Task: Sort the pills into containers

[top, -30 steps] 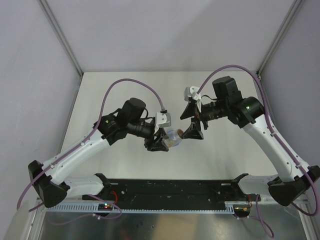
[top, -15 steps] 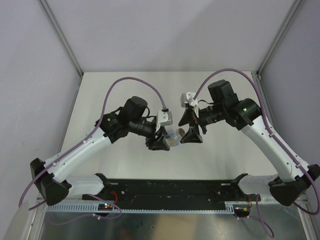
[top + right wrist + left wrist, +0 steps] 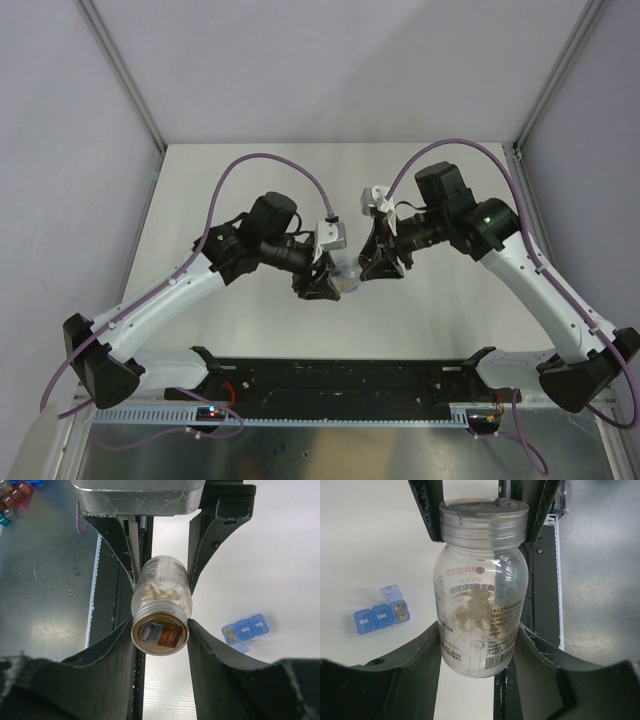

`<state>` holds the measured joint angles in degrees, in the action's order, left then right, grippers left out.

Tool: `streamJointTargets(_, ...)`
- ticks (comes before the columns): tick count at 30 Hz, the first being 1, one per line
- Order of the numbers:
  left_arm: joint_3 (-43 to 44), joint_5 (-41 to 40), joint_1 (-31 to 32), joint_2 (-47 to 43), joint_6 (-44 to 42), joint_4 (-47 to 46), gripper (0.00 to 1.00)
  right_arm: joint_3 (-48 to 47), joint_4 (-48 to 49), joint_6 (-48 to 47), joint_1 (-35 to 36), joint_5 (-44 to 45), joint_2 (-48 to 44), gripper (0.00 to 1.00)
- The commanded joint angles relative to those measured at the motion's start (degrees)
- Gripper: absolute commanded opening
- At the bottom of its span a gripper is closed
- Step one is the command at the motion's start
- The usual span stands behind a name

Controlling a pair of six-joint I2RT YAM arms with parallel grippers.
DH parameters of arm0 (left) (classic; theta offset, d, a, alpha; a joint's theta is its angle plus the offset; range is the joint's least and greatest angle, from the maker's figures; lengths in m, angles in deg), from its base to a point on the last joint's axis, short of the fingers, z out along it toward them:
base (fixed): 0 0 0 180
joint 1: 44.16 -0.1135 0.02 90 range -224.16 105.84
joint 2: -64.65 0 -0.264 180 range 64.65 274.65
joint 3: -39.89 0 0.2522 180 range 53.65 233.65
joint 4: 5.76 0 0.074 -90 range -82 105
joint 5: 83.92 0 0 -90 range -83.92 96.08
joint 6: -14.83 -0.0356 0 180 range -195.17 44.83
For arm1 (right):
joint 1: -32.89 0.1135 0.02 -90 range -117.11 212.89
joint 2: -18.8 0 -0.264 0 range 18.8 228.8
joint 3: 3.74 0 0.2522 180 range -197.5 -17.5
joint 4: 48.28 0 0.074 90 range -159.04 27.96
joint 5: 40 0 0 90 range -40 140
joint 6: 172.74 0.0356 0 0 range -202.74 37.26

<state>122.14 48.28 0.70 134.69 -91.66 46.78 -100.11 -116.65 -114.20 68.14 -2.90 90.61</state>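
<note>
Ok: left jaws clamped on bottle (image 3: 480, 605) body above table (image 3: 360, 540); right jaws bracket cap (image 3: 160, 632), grip unclear. Containers (image 3: 372, 618), some pills (image 3: 399, 611) inside, on table. Bottle probably light, stiff, slick, so take the cap rim.

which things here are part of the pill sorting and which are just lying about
Job: pill bottle, pills inside it, blue pill organizer.
Not the job: small coloured pieces, black rail.
</note>
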Motion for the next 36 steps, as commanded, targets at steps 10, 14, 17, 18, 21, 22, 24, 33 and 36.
streamJointTargets(10,4.36,-11.71,-0.16,0.60,3.78,-4.21,0.00,2.09,6.50,9.45,-2.19,-5.43,3.88,0.15)
streamJointTargets(14,4.09,-19.11,1.17,0.73,5.08,-6.85,0.00,2.39,10.02,14.64,-3.97,-8.25,6.37,0.12)
streamJointTargets(17,3.42,-28.17,3.45,0.64,4.52,-8.58,0.00,2.44,12.78,20.21,-5.66,-10.92,9.31,0.10)
streamJointTargets(18,3.11,-32.06,4.92,0.63,3.74,-9.27,0.00,2.45,13.92,22.14,-6.17,-11.79,10.28,0.10)
streamJointTargets(21,1.41,-43.19,9.54,0.57,1.00,-11.68,0.00,2.45,17.48,28.74,-7.84,-14.44,14.46,0.09)
streamJointTargets(22,0.87,-47.22,10.64,0.68,0.40,-12.53,0.00,2.41,18.42,30.54,-8.27,-14.87,15.71,0.09)
streamJointTargets(24,-0.35,-54.02,12.87,1.03,-0.96,-14.36,0.00,2.44,20.47,34.37,-8.99,-14.99,18.25,0.09)
streamJointTargets(33,-4.13,-71.07,16.98,5.94,-4.58,-18.28,0.00,2.38,26.26,44.98,-9.55,-15.94,25.62,0.30)
streamJointTargets(36,-4.72,-71.23,17.01,5.81,-4.48,-18.55,0.00,2.37,25.07,43.19,-9.50,-14.17,24.37,0.41)
